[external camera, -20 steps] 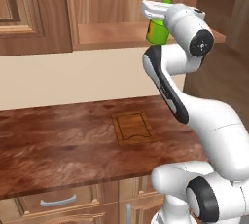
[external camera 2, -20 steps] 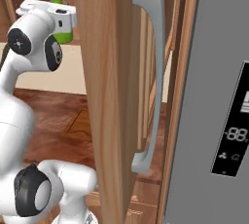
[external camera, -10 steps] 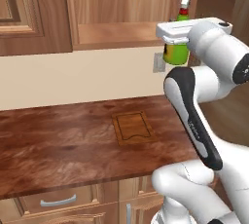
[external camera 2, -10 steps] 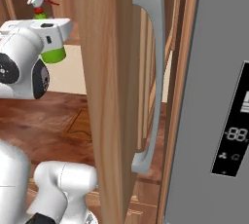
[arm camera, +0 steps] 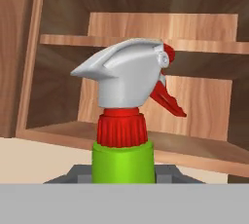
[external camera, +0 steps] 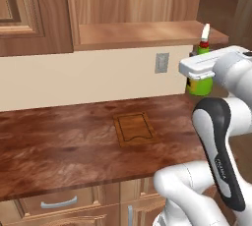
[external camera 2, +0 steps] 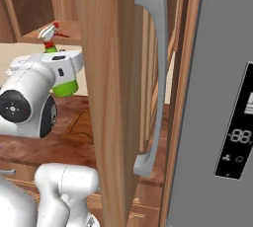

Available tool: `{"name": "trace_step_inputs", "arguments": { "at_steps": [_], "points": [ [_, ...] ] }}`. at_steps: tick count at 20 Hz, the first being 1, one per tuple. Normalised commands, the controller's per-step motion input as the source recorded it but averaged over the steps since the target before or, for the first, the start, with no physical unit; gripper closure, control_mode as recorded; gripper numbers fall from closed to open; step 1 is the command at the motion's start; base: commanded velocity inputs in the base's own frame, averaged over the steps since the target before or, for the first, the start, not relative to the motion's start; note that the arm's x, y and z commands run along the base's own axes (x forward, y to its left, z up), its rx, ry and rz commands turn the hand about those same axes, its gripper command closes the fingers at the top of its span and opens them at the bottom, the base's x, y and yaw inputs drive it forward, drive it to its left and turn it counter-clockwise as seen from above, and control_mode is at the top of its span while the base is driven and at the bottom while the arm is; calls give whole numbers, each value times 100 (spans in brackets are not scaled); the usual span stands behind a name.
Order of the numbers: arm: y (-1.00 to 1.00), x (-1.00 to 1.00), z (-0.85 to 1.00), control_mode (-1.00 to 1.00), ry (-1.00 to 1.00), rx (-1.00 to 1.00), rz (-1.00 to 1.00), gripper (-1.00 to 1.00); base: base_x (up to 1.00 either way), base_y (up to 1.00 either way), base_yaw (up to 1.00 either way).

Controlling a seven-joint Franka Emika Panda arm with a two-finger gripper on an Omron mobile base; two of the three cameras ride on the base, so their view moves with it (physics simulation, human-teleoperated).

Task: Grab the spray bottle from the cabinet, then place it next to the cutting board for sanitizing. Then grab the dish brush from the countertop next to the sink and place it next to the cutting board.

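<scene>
claw (external camera: 201, 78): clamped on spray bottle (external camera: 201, 83) | bottle: upright, above countertop (external camera: 59, 141) | cutting board (external camera: 133, 128): flat, lower left

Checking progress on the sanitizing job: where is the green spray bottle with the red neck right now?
The green spray bottle is upright in the gripper, held in the air at the right of the left base view, right of the wooden cutting board on the countertop.

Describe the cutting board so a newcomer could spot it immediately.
Look at the long reddish-brown countertop below the wall cabinet. The cutting board lies flat near its middle, a small lighter brown rectangle. A dark groove outline marks it off from the surrounding wood grain.
</scene>
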Motion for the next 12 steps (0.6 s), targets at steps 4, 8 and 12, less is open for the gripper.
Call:
{"name": "trace_step_inputs", "arguments": {
  "at_steps": [4,8,12],
  "points": [
    [-10,-8,-97,-100,0,0,-8,100,0,0,0],
    [-8,1,-83,-100,-3,9,-11,100,0,0,0],
    [0,28,-79,-100,-2,1,-9,100,0,0,0]
  ]
}}
